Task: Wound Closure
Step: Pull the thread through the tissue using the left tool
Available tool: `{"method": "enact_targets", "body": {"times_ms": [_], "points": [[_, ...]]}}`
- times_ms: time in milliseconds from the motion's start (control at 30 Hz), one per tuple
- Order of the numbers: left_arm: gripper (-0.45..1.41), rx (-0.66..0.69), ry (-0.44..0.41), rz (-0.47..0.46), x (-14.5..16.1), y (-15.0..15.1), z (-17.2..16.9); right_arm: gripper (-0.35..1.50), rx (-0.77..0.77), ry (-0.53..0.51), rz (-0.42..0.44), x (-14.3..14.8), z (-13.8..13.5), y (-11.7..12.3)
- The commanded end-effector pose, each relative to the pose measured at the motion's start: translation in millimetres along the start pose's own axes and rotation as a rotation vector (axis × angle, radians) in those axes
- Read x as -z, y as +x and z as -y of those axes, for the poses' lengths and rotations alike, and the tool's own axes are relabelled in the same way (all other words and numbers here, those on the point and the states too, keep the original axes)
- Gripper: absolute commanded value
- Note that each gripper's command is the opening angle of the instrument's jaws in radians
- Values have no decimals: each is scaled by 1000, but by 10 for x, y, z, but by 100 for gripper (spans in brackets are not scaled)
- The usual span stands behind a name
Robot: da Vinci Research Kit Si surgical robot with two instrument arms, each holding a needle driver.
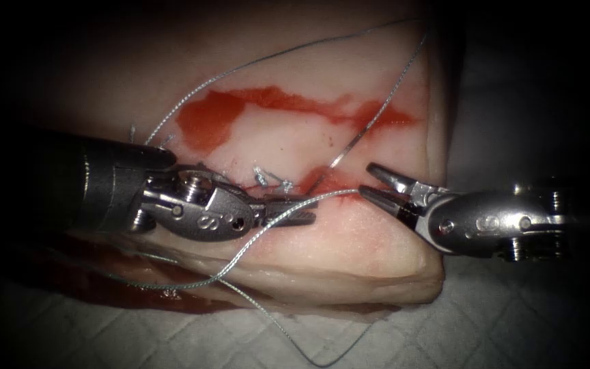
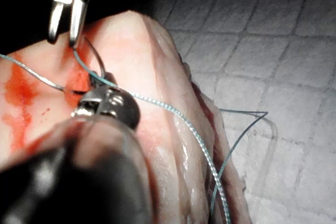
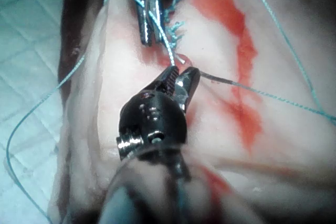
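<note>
The left tool (image 1: 293,210) is laid almost flat over the tissue (image 1: 349,253), its shaft coming in from the left of the endoscope view and its wrist stretched straight toward the cut (image 1: 329,179). Its jaws are slightly parted, and the thread (image 1: 240,256) is seen to run across them; whether it is gripped there cannot be told. A letter "S" is read on the wrist of this tool.

The right tool (image 1: 375,183) is brought in level from the right, its tip held at the right end of the cut. Its jaws are parted, and nothing is gripped between them. The same "S" is read on its wrist.

The needle (image 1: 349,143) is seen as a thin curved line over the red fluid (image 1: 213,119), with one end at the cut; how deep it sits in the tissue cannot be told. Short cut ends of thread (image 1: 268,176) are seen beside the left tool.
</note>
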Motion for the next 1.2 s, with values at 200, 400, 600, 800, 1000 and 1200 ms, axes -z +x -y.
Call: {"method": "enact_targets", "body": {"times_ms": [200, 400, 600, 800, 1000, 1200], "points": [[-45, -3, -3, -2, -9, 2, 1, 19, 0, -10, -5, -7, -7, -6], [-45, -3, -2, -1, -9, 2, 1, 20, 9, -9, -2, -9, -12, -7], [-45, -2, -3, -2, -10, 1, 1, 2, 39, -10, -44, -25, -23, 0], [-45, -2, -4, -3, -10, 1, 2, -8, 46, 15, -83, -24, -21, -5], [-45, -3, -4, -3, -10, 1, 2, -18, 30, -50, -82, -11, -20, -11], [-45, -4, -2, -2, -11, 3, 2, -20, -139, -112, -27, 4, -22, -33]]}}
